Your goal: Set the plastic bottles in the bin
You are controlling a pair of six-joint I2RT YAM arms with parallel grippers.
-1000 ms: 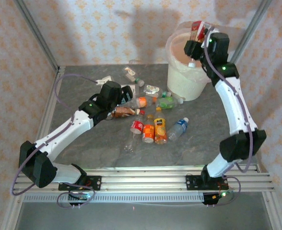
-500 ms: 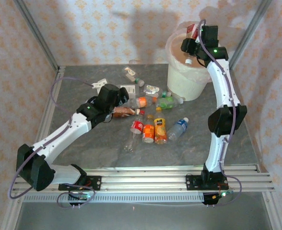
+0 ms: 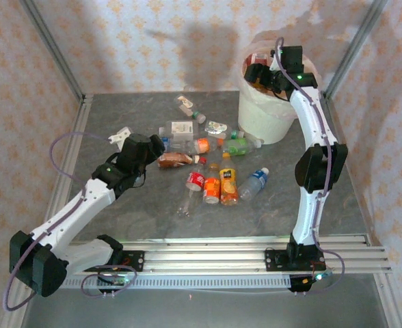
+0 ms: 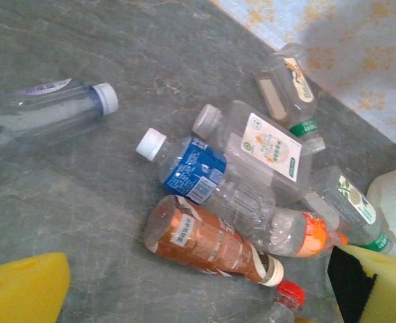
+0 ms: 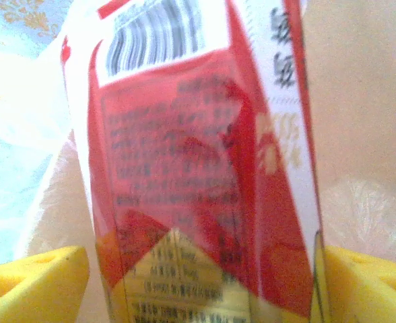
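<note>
At the near edge of the table (image 3: 153,208) our two arms rise from their bases. Our left arm reaches forward and slightly to the right, and the left gripper (image 3: 120,135) sits just left of the scattered plastic bottles (image 3: 228,186). Its jaws are spread as wide as they go and hold nothing. From the left wrist we see its yellow pads (image 4: 23,289) far apart at the bottom corners.

Beyond them a brown bottle (image 4: 208,239) lies on its side, touching a blue-labelled bottle (image 4: 191,168) with a white cap. A clear bottle (image 4: 50,114) lies apart to the left, and a white-labelled bottle (image 4: 269,145) lies further back.

From above, the bottles lie loose across the middle of the table, none of them in the bin (image 3: 262,123), which stands at the far right corner.

Our right arm stretches up and back to that corner, and the right gripper (image 3: 261,74) hangs over the bin's mouth. A red-labelled bottle (image 5: 198,168) is upside down between its fingers (image 5: 29,282), above the pale bag lining. The pads sit close on either side of it, and are opening to let the bottle go.
</note>
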